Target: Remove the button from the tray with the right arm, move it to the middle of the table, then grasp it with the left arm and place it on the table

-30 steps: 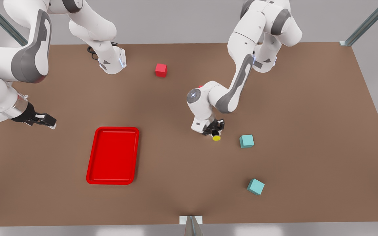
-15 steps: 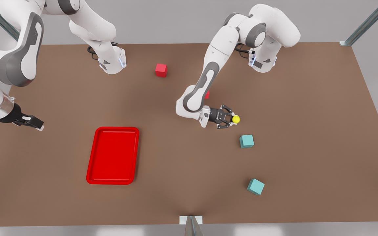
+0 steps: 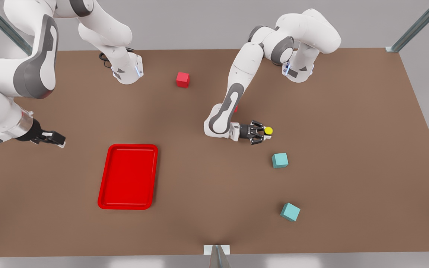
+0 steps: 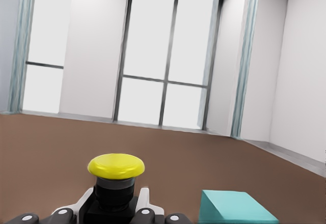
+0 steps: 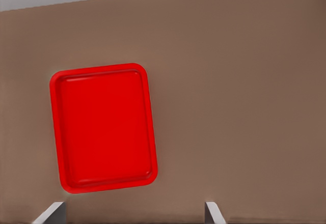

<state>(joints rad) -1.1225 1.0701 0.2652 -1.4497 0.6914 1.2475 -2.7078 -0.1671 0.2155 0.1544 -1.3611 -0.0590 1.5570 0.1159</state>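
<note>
Left gripper (image 3: 262, 132) | fingers closed on the button (image 3: 268, 130), held level near mid-table (image 3: 348, 123) for set-down beside 1 teal cube (image 3: 280, 160) | right gripper (image 3: 52, 138) | fingers spread, nothing held, parked beside the tray (image 3: 127, 176), which is left without the button

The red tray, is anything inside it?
Empty. The shallow red rectangular tray shows only its bare red floor; the yellow-capped button is gripped in the left gripper, away from it.

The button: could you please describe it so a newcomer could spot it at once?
On the brown table, right of the red tray in the front view, the left claw grips the button. Unlike the nearby teal cube, it has a round yellow cap.
</note>
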